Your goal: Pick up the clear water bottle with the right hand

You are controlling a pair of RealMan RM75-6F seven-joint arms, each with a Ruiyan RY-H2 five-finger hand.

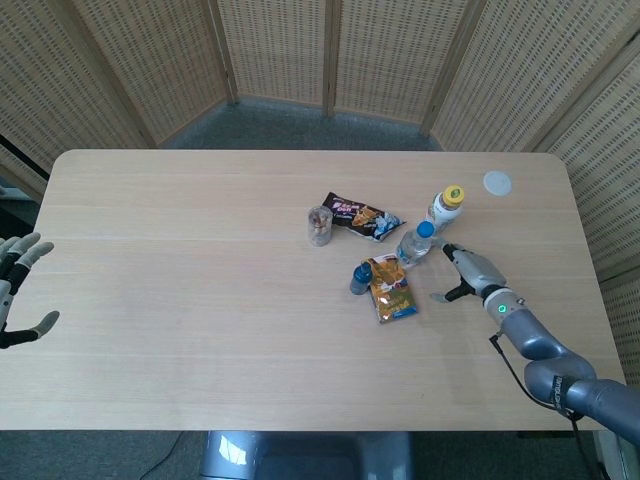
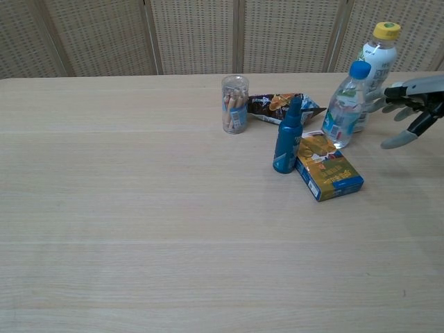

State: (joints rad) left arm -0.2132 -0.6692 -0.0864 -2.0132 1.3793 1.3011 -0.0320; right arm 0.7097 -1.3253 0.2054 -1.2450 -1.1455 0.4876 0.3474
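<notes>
The clear water bottle (image 1: 417, 243) (image 2: 344, 105) has a blue cap and leans to the right beside the yellow box. My right hand (image 1: 467, 270) (image 2: 411, 105) is just right of it, with fingers spread toward the bottle's side and the thumb held lower. Its fingertips (image 2: 380, 104) reach the bottle's right side; whether they touch it I cannot tell. Nothing is gripped. My left hand (image 1: 15, 292) hovers open at the table's far left edge, seen only in the head view.
A yellow-capped bottle (image 1: 445, 207) (image 2: 378, 52) stands right behind the clear one. A blue spray bottle (image 1: 361, 277) (image 2: 286, 144), a yellow box (image 1: 393, 290) (image 2: 329, 173), a snack bag (image 1: 362, 216) and a clear jar (image 1: 320, 226) cluster to the left. A white lid (image 1: 497, 182) lies far right.
</notes>
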